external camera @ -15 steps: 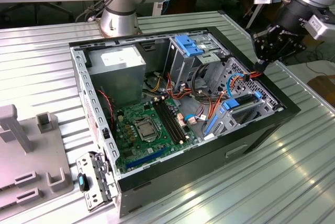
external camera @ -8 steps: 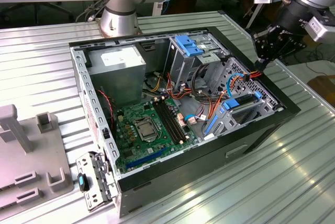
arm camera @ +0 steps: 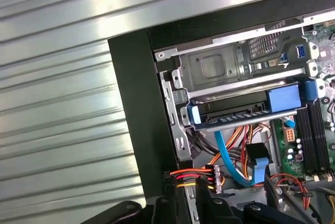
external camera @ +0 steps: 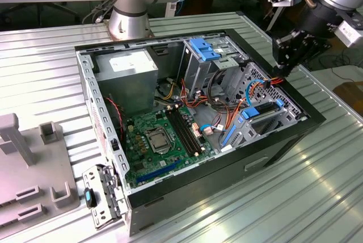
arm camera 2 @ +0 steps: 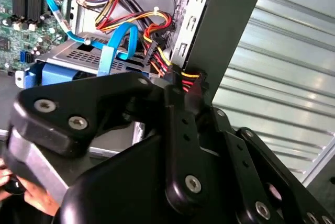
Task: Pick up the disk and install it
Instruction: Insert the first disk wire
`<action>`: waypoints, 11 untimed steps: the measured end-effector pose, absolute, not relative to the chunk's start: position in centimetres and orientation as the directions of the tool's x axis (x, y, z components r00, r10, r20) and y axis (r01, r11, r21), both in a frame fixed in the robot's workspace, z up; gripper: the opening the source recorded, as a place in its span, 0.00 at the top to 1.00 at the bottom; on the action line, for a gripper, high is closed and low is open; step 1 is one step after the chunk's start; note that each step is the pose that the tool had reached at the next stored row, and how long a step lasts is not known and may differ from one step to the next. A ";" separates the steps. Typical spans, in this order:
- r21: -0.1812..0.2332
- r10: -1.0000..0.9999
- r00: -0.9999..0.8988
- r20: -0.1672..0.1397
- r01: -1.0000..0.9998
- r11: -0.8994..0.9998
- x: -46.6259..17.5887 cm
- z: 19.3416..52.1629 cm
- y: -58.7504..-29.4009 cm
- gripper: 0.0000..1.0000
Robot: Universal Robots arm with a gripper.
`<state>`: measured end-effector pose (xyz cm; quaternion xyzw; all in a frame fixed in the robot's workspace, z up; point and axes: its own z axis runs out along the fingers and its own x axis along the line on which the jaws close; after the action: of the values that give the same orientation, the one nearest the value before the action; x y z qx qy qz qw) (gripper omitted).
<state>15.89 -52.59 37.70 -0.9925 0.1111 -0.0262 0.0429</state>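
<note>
- The pincer [external camera: 281, 72] hangs over a corner of the computer case [external camera: 311, 119], part open at a bundle of red and yellow wires [arm camera: 194, 174].
- The disk [arm camera: 245, 111] sits slotted inside the computer case, near those wires.

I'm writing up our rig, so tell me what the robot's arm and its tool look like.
The arm has silvery grey tubular sections with pale blue joint caps and black cables near its wrist. The tool is black, built from hinged links fastened with silver screws.
</note>
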 end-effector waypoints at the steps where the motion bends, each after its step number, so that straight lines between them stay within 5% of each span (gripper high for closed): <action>1: -0.091 -0.224 0.974 0.043 -0.220 -0.971 16.0 37.7 -52.6 0.69; 8: -0.092 -0.248 0.968 0.047 -0.243 -0.966 17.2 37.3 -52.6 0.69; 11: -0.100 -0.231 0.970 0.081 -0.223 -0.970 17.1 36.8 -52.8 0.69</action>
<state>17.06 -52.75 36.84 -0.9914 0.1143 -0.0459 0.0449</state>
